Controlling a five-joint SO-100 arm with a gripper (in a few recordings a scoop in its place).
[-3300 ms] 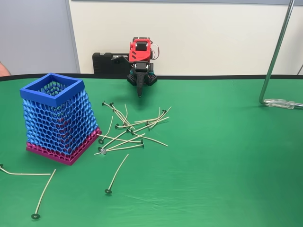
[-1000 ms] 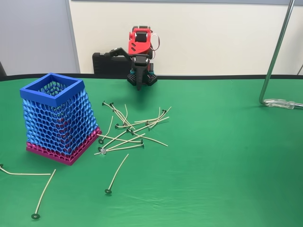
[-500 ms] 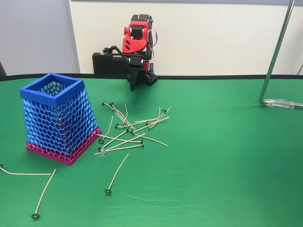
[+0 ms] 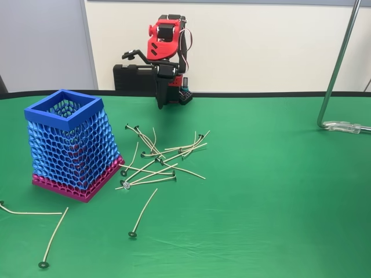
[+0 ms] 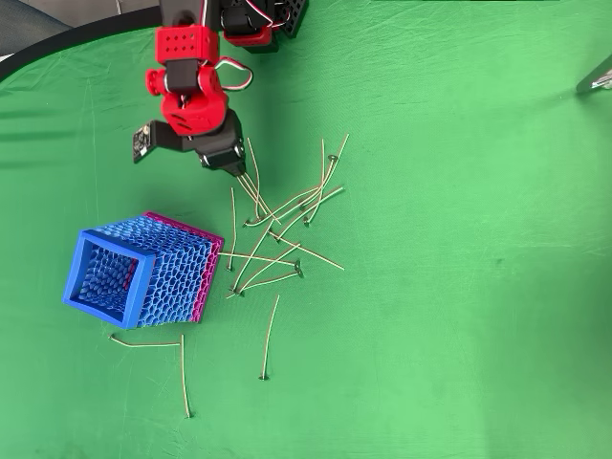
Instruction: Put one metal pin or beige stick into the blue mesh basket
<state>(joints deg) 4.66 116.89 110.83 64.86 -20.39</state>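
While the fixed view hides the fingers (image 4: 159, 103) edge-on, overhead they (image 5: 232, 172) look pressed together, empty, above sticks (image 5: 277, 229) scattered at three o'clock of the blue mesh basket (image 5: 134, 277) on the worktop (image 5: 459, 287).

Bright, even light in both views; shadows faint and soft. Sharp focus, no blur. Overhead view darkens slightly toward right edge.

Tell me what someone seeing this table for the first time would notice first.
Probably the tall blue mesh basket at the left of the fixed view, on a green cloth. Beside it lies a tangled scatter of beige sticks, a few strays nearer the camera. Behind them the red arm's pincer points down at the table's far edge.
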